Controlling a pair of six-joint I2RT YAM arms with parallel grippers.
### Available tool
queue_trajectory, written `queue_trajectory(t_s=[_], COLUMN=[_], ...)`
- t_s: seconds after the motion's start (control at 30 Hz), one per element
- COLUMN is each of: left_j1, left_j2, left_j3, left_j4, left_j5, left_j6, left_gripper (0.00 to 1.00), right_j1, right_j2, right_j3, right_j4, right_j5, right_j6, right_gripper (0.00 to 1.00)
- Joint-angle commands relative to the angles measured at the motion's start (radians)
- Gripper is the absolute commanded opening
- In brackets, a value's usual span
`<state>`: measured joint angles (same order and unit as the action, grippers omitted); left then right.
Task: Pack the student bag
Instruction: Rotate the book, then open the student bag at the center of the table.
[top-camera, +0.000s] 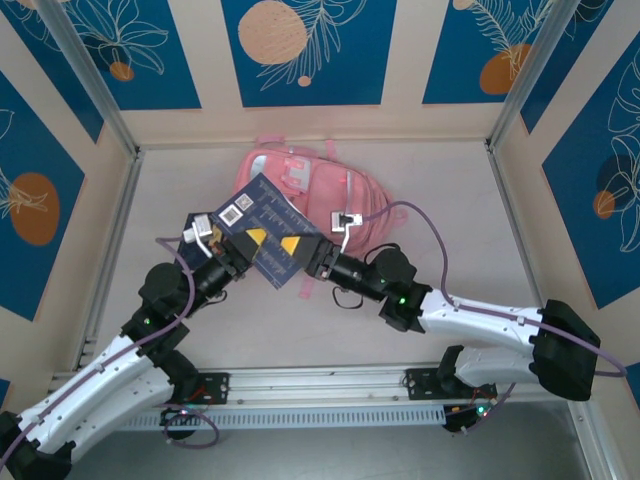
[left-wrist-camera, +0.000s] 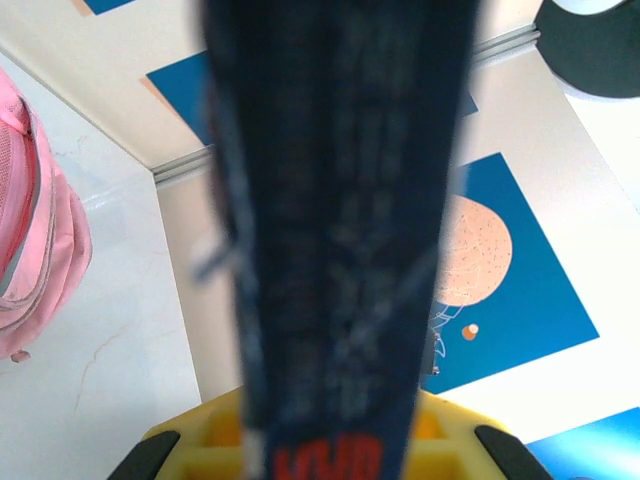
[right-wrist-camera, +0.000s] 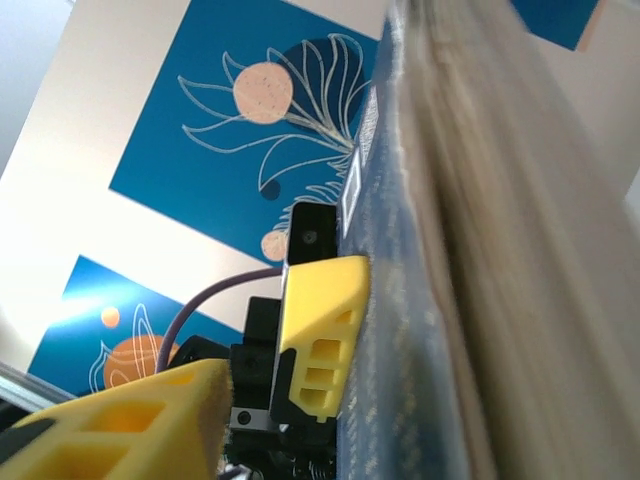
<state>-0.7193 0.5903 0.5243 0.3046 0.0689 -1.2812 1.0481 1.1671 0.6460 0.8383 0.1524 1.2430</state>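
The student bag (top-camera: 312, 178) is a pink backpack lying flat at the back middle of the table; its side also shows in the left wrist view as the bag (left-wrist-camera: 30, 230). In front of it a dark blue book (top-camera: 262, 222) with a white barcode label is held tilted above the table. My left gripper (top-camera: 250, 243) is shut on the book's near-left part, and the book (left-wrist-camera: 335, 230) stands blurred between its yellow fingers (left-wrist-camera: 190, 450). My right gripper (top-camera: 300, 254) is at the book's near-right edge, open; its yellow finger (right-wrist-camera: 130, 420) stands apart from the blue cover (right-wrist-camera: 400, 330).
Beige walls with blue leaf panels (top-camera: 300, 50) close in the table on three sides, with metal corner posts (top-camera: 95, 90). A purple cable (top-camera: 420, 215) loops from the right arm over the table. Bare tabletop (top-camera: 450, 200) lies right of the bag.
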Motion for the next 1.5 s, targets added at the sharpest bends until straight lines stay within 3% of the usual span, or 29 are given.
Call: queue_trajectory(t_s=[0.0, 0.13, 0.3, 0.37, 0.4, 0.5, 0.57, 0.63, 0.8, 0.97, 1.1, 1.23, 1.47], left_j1=[-0.013, -0.026, -0.046, -0.05, -0.051, -0.051, -0.052, -0.05, -0.05, -0.049, -0.048, -0.039, -0.006], left_j2=[-0.007, 0.001, 0.021, 0.027, 0.026, 0.016, 0.03, 0.084, 0.376, 0.721, 0.962, 1.224, 1.589], left_j3=[0.002, -0.007, -0.009, -0.006, -0.002, 0.03, 0.079, 0.147, 0.384, 0.659, 0.907, 1.209, 1.605], left_j4=[0.023, 0.023, 0.022, 0.011, -0.008, -0.128, -0.26, -0.397, -0.658, -0.766, -0.838, -0.956, -1.082], left_j5=[-0.043, -0.055, -0.055, -0.054, -0.056, -0.077, -0.103, -0.11, -0.07, -0.004, -0.043, -0.044, 0.046], left_j6=[0.021, 0.02, 0.027, 0.033, 0.042, 0.112, 0.179, 0.274, 0.521, 0.718, 0.803, 0.853, 0.873], left_gripper=[0.0, 0.0, 0.0, 0.0, 0.05, 0.35, 0.54, 0.63, 0.68, 0.69, 0.7, 0.7, 0.58], right_j1=[0.016, 0.03, 0.027, 0.022, 0.018, -0.001, -0.021, -0.052, -0.164, -0.284, -0.351, -0.436, -0.49], right_j2=[-0.032, -0.029, -0.036, -0.058, -0.076, -0.163, -0.255, -0.357, -0.559, -0.655, -0.638, -0.596, -0.549], right_j3=[-0.029, -0.048, -0.053, -0.062, -0.071, -0.102, -0.108, -0.105, -0.142, -0.134, -0.108, -0.077, -0.002], right_j4=[0.038, 0.033, 0.029, 0.006, -0.011, -0.128, -0.318, -0.565, -0.95, -1.203, -1.272, -1.29, -1.405], right_j5=[0.115, 0.151, 0.166, 0.181, 0.191, 0.232, 0.287, 0.357, 0.424, 0.46, 0.492, 0.396, 0.391], right_j6=[0.009, 0.023, 0.005, -0.002, -0.006, -0.031, -0.024, -0.017, 0.003, -0.048, -0.145, -0.231, -0.286], right_gripper=[0.45, 0.39, 0.02, 0.0, 0.0, 0.0, 0.0, 0.0, 0.0, 0.0, 0.0, 0.0, 0.0])
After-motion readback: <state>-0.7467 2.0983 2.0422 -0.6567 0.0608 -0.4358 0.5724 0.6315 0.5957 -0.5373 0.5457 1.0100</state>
